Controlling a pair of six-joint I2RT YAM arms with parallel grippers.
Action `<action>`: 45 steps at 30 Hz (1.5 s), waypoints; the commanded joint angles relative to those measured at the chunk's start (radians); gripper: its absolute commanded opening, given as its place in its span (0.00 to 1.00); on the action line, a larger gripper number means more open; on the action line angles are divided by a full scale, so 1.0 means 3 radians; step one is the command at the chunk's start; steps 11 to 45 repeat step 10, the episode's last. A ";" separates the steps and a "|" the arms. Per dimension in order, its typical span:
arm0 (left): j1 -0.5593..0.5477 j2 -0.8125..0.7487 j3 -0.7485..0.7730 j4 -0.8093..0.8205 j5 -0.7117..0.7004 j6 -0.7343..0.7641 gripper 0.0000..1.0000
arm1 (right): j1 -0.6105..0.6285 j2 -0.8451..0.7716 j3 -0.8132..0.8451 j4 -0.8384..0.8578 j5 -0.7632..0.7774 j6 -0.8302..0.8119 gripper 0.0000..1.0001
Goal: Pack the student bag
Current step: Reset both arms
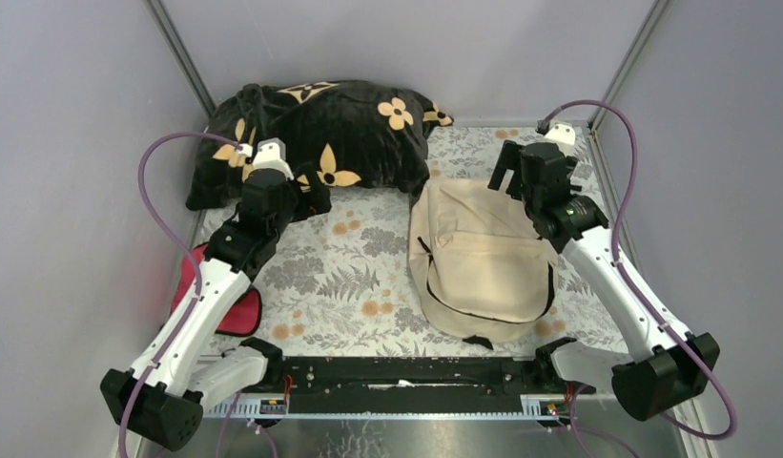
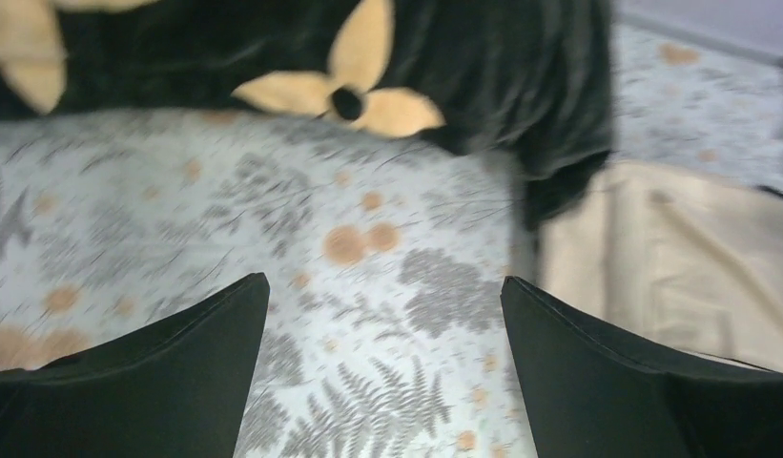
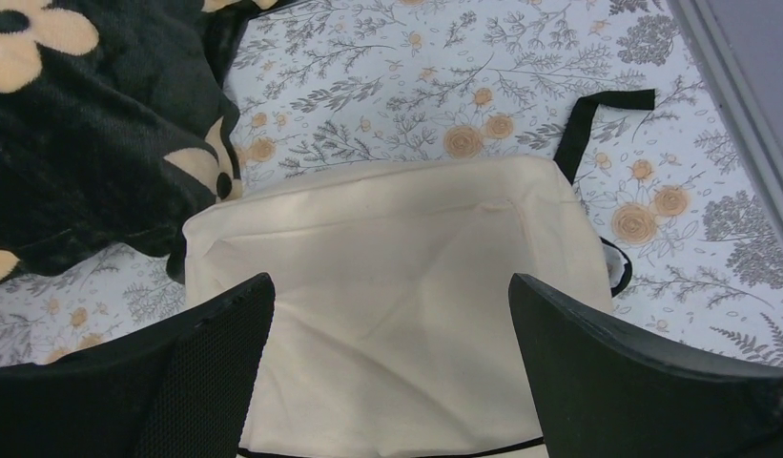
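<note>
The soft beige fabric backpack (image 1: 483, 258) lies flat on the right half of the counter (image 1: 349, 277), which is covered with a pale cloth printed with grey ferns and orange flowers. The cloth of the backpack is smooth with shallow folds, its shape is rounded at the near end, and a thin dark zipper line curves across it. A flat black strap (image 3: 607, 105) comes out at its far corner and lies on the printed cloth. What is inside the backpack does not show.

The far left corner of the backpack touches the large black plush pillow (image 1: 320, 124), which has a fuzzy surface and yellow flower shapes. A small red pouch with black edge (image 1: 239, 310) lies at the left side, partly under the left arm.

The left end effector (image 1: 316, 196) is raised well up beside the pillow, its black fingers spread wide over bare cloth, with nothing held. The right end effector (image 1: 511, 172) is above the far end of the backpack, also fully spread and holding nothing.
</note>
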 commanded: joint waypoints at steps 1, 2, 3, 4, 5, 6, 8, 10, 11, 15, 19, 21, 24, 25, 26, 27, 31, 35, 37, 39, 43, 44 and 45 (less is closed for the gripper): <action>0.0011 -0.0069 -0.0204 -0.0368 -0.0690 -0.0138 0.99 | -0.0020 -0.0087 -0.0094 0.0168 0.0002 0.0238 1.00; 0.0014 -0.0043 -0.0213 -0.0416 -0.0696 -0.0156 0.99 | -0.0016 -0.0108 -0.0129 0.0195 -0.0006 0.0260 1.00; 0.0011 -0.0005 -0.0208 -0.0458 -0.0701 -0.0184 0.99 | -0.0016 -0.0139 -0.0173 0.0239 -0.0025 0.0267 1.00; 0.0011 0.0034 -0.0190 -0.0502 -0.0717 -0.0223 0.99 | -0.0020 -0.0169 -0.0215 0.0275 -0.0028 0.0282 1.00; 0.0013 0.0074 -0.0173 -0.0527 -0.0766 -0.0255 0.99 | -0.0016 -0.0195 -0.0261 0.0314 -0.0026 0.0300 1.00; 0.0012 0.0104 -0.0164 -0.0539 -0.0814 -0.0307 0.99 | -0.0016 -0.0220 -0.0298 0.0340 -0.0016 0.0323 1.00; 0.0011 0.0131 -0.0144 -0.0550 -0.0916 -0.0428 0.99 | -0.0017 -0.0263 -0.0350 0.0385 0.0006 0.0347 1.00; 0.0011 0.0134 -0.0149 -0.0508 -0.0945 -0.0443 0.99 | -0.0018 -0.0281 -0.0367 0.0397 0.0025 0.0357 1.00; 0.0011 0.0134 -0.0149 -0.0508 -0.0945 -0.0443 0.99 | -0.0018 -0.0281 -0.0367 0.0397 0.0025 0.0357 1.00; 0.0011 0.0134 -0.0149 -0.0508 -0.0945 -0.0443 0.99 | -0.0018 -0.0281 -0.0367 0.0397 0.0025 0.0357 1.00; 0.0011 0.0134 -0.0149 -0.0508 -0.0945 -0.0443 0.99 | -0.0018 -0.0281 -0.0367 0.0397 0.0025 0.0357 1.00; 0.0011 0.0134 -0.0149 -0.0508 -0.0945 -0.0443 0.99 | -0.0018 -0.0281 -0.0367 0.0397 0.0025 0.0357 1.00; 0.0011 0.0134 -0.0149 -0.0508 -0.0945 -0.0443 0.99 | -0.0018 -0.0281 -0.0367 0.0397 0.0025 0.0357 1.00; 0.0011 0.0134 -0.0149 -0.0508 -0.0945 -0.0443 0.99 | -0.0018 -0.0281 -0.0367 0.0397 0.0025 0.0357 1.00; 0.0011 0.0134 -0.0149 -0.0508 -0.0945 -0.0443 0.99 | -0.0018 -0.0281 -0.0367 0.0397 0.0025 0.0357 1.00; 0.0011 0.0134 -0.0149 -0.0508 -0.0945 -0.0443 0.99 | -0.0018 -0.0281 -0.0367 0.0397 0.0025 0.0357 1.00; 0.0011 0.0134 -0.0149 -0.0508 -0.0945 -0.0443 0.99 | -0.0018 -0.0281 -0.0367 0.0397 0.0025 0.0357 1.00; 0.0011 0.0134 -0.0149 -0.0508 -0.0945 -0.0443 0.99 | -0.0018 -0.0281 -0.0367 0.0397 0.0025 0.0357 1.00; 0.0011 0.0134 -0.0149 -0.0508 -0.0945 -0.0443 0.99 | -0.0018 -0.0281 -0.0367 0.0397 0.0025 0.0357 1.00; 0.0011 0.0134 -0.0149 -0.0508 -0.0945 -0.0443 0.99 | -0.0018 -0.0281 -0.0367 0.0397 0.0025 0.0357 1.00; 0.0011 0.0134 -0.0149 -0.0508 -0.0945 -0.0443 0.99 | -0.0018 -0.0281 -0.0367 0.0397 0.0025 0.0357 1.00; 0.0011 0.0134 -0.0149 -0.0508 -0.0945 -0.0443 0.99 | -0.0018 -0.0281 -0.0367 0.0397 0.0025 0.0357 1.00; 0.0011 0.0134 -0.0149 -0.0508 -0.0945 -0.0443 0.99 | -0.0018 -0.0281 -0.0367 0.0397 0.0025 0.0357 1.00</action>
